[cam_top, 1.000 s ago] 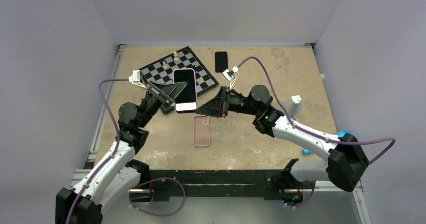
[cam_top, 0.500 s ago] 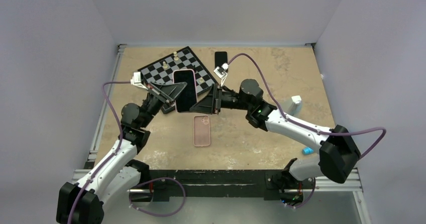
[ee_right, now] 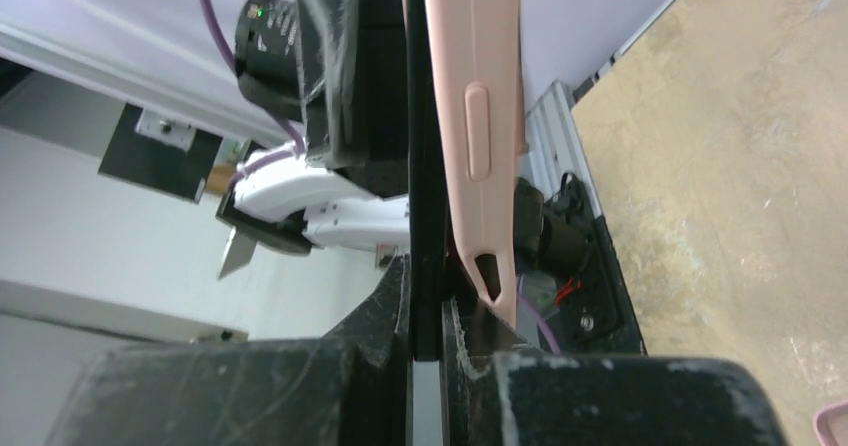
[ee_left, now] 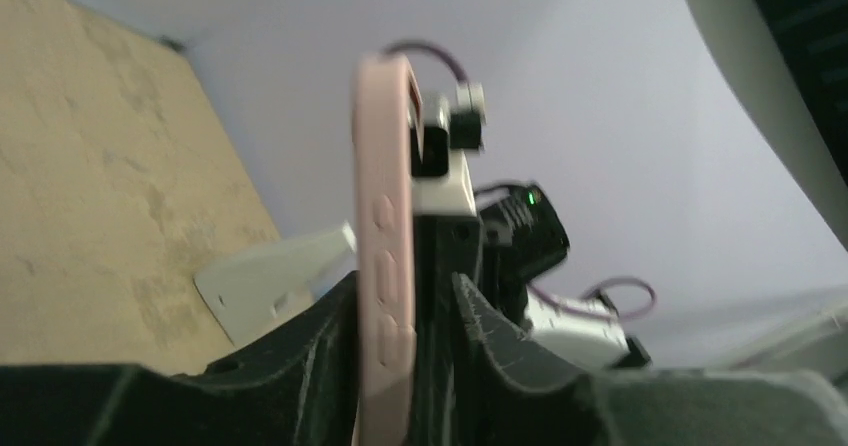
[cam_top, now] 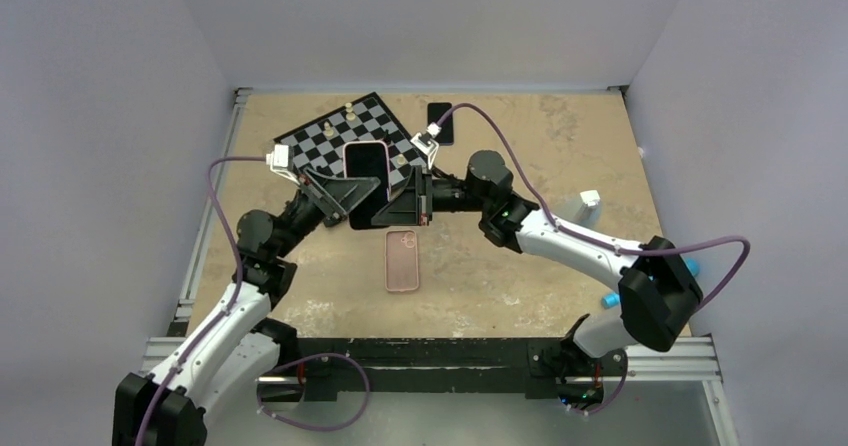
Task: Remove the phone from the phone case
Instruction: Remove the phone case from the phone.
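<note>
The phone in its pink case (cam_top: 366, 162) is held in the air over the chessboard, screen up. My left gripper (cam_top: 352, 192) is opening at its left lower part. In the left wrist view the pink case edge (ee_left: 385, 256) and the black phone (ee_left: 432, 306) stand between the jaws of my left gripper (ee_left: 405, 316). My right gripper (cam_top: 408, 206) grips from the right. In the right wrist view my right gripper (ee_right: 426, 318) is shut on the black phone edge (ee_right: 425, 166), and the pink case (ee_right: 475, 116) bows away beside the right finger.
A second, empty pink case (cam_top: 402, 261) lies on the table below the grippers. A chessboard (cam_top: 325, 138) with several pieces and a black phone (cam_top: 440, 123) lie at the back. A small white object (cam_top: 590, 199) and a blue object (cam_top: 690, 266) are at the right.
My right gripper has moved left up to the held phone and now pinches its right edge. My left gripper has shifted slightly back and is letting go of the cased phone.
</note>
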